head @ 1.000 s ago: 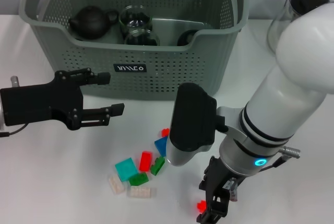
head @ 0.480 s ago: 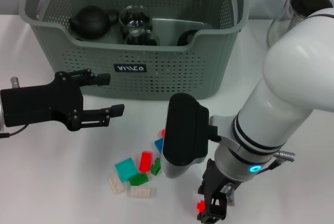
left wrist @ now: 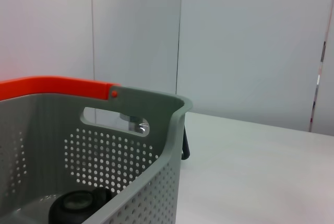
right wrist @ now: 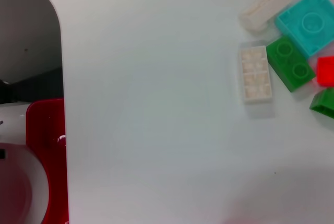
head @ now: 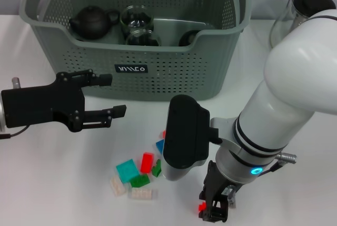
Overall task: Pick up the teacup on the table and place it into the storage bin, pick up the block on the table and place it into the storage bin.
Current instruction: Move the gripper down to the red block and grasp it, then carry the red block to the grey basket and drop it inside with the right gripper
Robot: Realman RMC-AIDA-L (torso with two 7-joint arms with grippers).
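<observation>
Head view: a small red block (head: pixel 202 206) is being closed on by the right gripper (head: pixel 213 211) at 6 o'clock; the left gripper (head: pixel 108 95) is held spread wide, empty, before the storage bin (head: pixel 158 73).

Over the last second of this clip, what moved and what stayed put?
The right arm shifted slightly toward the robot's left and lower, with the right hand already down and closing near the small red block at the table's near edge. No grasp is visible yet. The left hand, the storage bin and the pile of blocks are unchanged.
</observation>
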